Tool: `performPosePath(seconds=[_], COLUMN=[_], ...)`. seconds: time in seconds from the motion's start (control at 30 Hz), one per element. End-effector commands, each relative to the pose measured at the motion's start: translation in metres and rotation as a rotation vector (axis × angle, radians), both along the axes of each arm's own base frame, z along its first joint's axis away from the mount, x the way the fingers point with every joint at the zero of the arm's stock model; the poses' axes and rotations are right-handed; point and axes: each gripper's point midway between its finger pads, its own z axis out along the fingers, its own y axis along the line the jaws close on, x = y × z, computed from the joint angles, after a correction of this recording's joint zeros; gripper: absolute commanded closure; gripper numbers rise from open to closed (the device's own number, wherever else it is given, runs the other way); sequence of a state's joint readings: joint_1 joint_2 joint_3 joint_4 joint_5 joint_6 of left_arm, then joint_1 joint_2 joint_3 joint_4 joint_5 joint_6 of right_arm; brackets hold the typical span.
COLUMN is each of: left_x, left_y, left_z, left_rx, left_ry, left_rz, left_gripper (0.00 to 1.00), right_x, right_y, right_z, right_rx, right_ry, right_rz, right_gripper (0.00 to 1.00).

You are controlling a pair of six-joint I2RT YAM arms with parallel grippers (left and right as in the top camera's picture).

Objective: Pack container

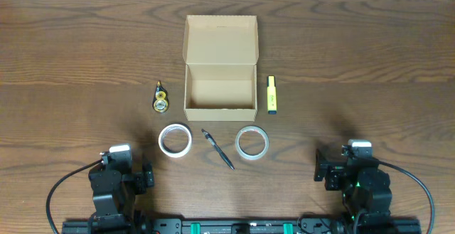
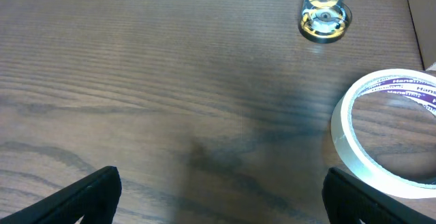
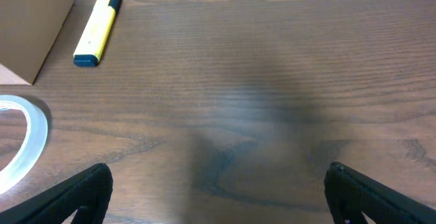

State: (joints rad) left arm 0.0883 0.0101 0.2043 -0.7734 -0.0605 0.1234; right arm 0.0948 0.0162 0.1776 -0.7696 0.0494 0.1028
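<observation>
The container, a tan cardboard box (image 1: 220,92) with its flap lid (image 1: 220,39) open toward the back, stands at the table's middle; its inside looks empty. A yellow correction-tape dispenser (image 1: 161,98) lies left of it, a yellow highlighter (image 1: 271,94) right of it. Two white tape rolls (image 1: 175,140) (image 1: 252,142) and a dark pen (image 1: 217,149) lie in front. My left gripper (image 1: 148,177) is open and empty at the front left; my right gripper (image 1: 320,168) is open and empty at the front right. The left wrist view shows the left roll (image 2: 388,132) and the dispenser (image 2: 324,17).
The right wrist view shows the highlighter (image 3: 97,26), a box corner (image 3: 30,26) and the edge of the right tape roll (image 3: 24,139). Bare wooden table (image 1: 370,63) lies on both sides of the box.
</observation>
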Motion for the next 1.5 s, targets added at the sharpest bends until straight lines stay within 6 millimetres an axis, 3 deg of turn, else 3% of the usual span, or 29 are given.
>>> performPosePath(seconds=[0.0,1.47], left_x=[-0.0056,-0.0056], left_y=[0.0024,0.0024], left_z=[-0.0146,-0.0146], left_rx=[-0.005,-0.005], left_ry=[0.043,0.043], left_rz=[0.024,0.024], left_gripper=[0.05,0.05], right_x=[0.0,0.0008], right_y=[-0.0026,0.0016], right_z=[-0.0023,0.0012], right_rx=[0.007,0.031], right_ry=[-0.001,-0.01], right_rz=[-0.02,-0.007], right_gripper=[0.01,0.01])
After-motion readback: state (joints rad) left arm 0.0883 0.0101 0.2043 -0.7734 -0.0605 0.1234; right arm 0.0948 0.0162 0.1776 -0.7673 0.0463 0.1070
